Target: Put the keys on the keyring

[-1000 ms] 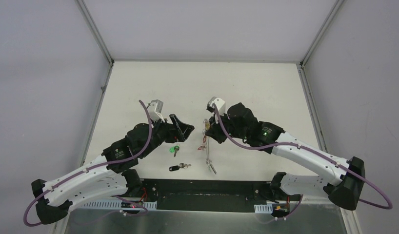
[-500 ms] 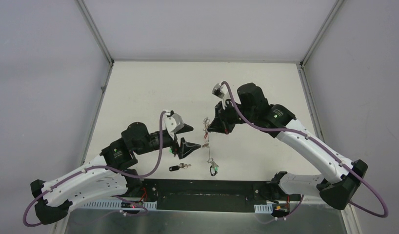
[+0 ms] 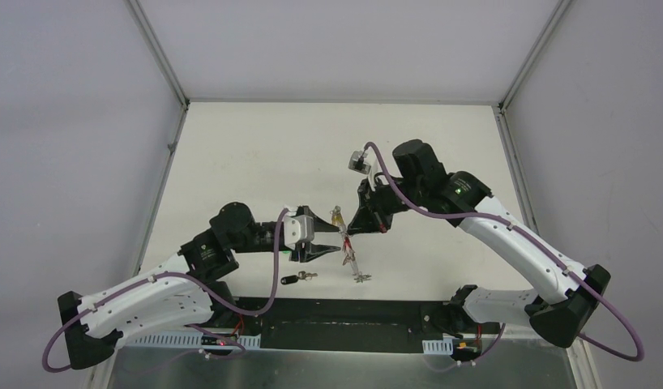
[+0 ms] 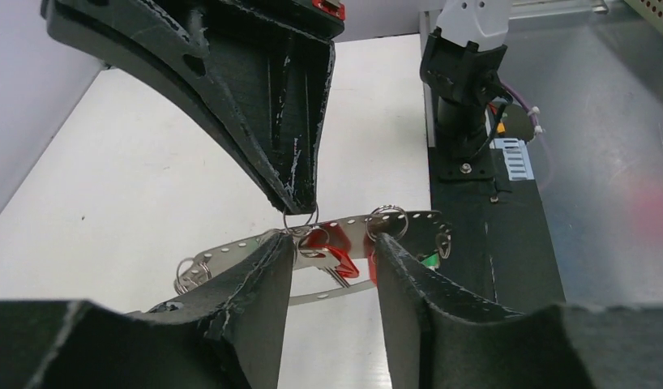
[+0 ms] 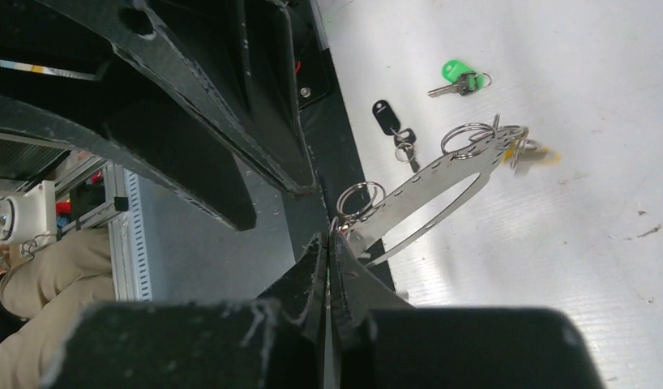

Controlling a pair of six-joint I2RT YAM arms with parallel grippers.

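Right gripper [image 5: 327, 241] is clamped on the keyring [image 5: 442, 174], holding it aloft. Left gripper [image 4: 332, 247] stands parted beside it. The 2 keys, green-capped key [image 5: 458, 74] and black-capped key [image 5: 387, 117], lie on the table [image 5: 596, 121].

keyring [image 4: 223, 253]: perforated, raised | green key [image 5: 456, 75], black key [image 5: 387, 117]: lying loose, off keyring

Bright even light, faint shadows, blurred foreground

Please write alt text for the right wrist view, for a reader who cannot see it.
The shut right end effector holds the keyring over the white table. The left end effector looms close at upper left. A green key and a black key lie loose on the table.
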